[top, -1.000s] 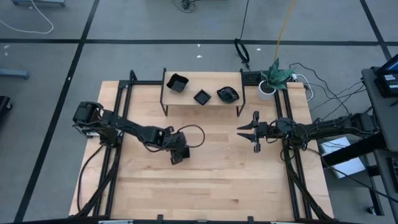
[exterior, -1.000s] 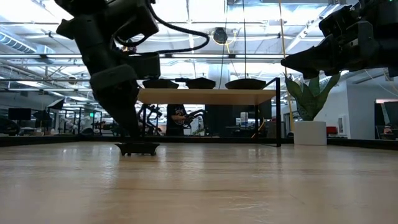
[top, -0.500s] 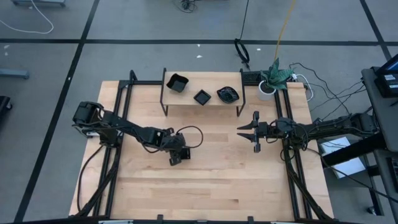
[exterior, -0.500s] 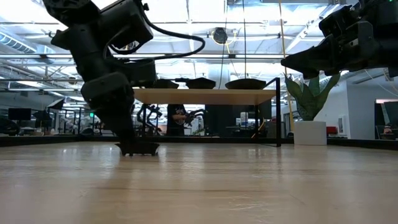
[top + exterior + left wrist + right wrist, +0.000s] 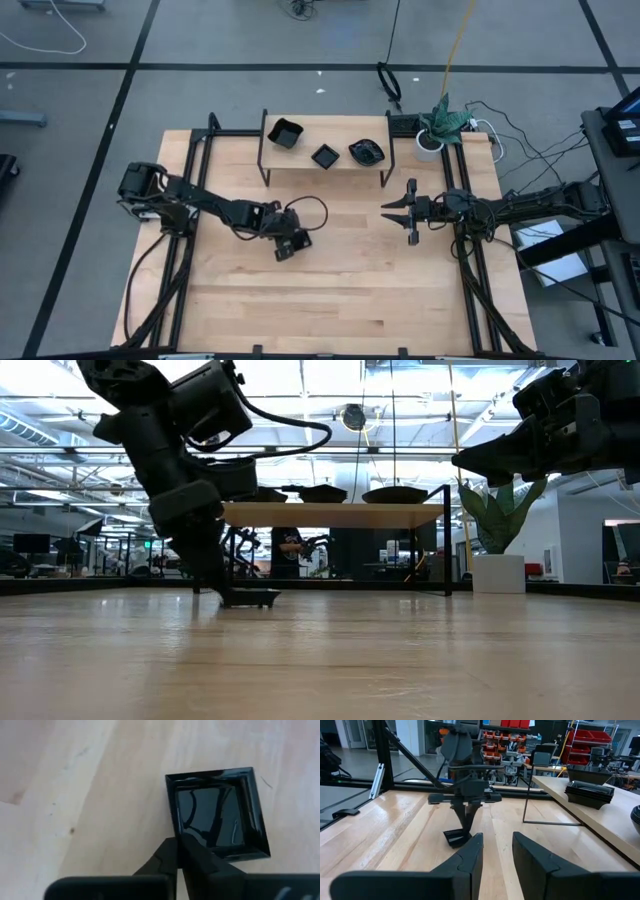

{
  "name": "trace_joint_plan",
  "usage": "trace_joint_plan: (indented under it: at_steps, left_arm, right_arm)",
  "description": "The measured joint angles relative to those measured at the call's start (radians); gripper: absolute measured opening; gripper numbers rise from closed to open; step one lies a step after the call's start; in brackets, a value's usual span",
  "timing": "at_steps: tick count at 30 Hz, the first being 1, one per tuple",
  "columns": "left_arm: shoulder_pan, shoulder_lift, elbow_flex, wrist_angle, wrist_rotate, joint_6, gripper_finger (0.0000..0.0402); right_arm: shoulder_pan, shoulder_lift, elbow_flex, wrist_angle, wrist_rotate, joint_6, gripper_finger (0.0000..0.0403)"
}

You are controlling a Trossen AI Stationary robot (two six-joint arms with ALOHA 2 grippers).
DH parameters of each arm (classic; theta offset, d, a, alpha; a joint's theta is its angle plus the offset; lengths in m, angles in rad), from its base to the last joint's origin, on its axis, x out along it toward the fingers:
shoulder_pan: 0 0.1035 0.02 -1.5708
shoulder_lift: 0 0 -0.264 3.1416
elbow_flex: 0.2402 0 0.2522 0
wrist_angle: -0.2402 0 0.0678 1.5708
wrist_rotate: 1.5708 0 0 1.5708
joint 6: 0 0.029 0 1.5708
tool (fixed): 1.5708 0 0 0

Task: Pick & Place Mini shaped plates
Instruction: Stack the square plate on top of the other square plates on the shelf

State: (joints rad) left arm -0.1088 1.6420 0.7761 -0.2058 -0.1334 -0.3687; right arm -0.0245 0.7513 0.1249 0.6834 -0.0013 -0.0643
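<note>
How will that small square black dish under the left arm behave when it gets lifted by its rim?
The square dish looks glossy, so it is probably slippery. It seems rigid and light, and perhaps chips easily. The left end effector is pinched on one rim only, so the dish may tilt.

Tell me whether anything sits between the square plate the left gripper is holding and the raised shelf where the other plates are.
Nothing visible does. The left gripper is shut on the square plate on the table, and only bare wood lies between it and the shelf. The right gripper hangs off to the side, out of that path.
</note>
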Motion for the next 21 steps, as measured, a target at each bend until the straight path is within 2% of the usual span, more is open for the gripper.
trace_joint_plan:
  at_steps: [8,15,21]
  left_arm:
    - [0.025,-0.016,0.0,0.018,0.005,0.001,0.0005]
    - [0.026,-0.106,0.005,0.021,-0.001,-0.027,0.0002]
    - [0.048,-0.228,0.121,0.03,-0.071,-0.006,0.0002]
  right_arm:
    - [0.0,0.0,0.0,-0.005,0.0,0.011,0.0093]
    - [0.0,0.0,0.0,-0.005,0.0,0.007,0.0093]
    - [0.0,0.0,0.0,-0.005,0.0,-0.002,0.0093]
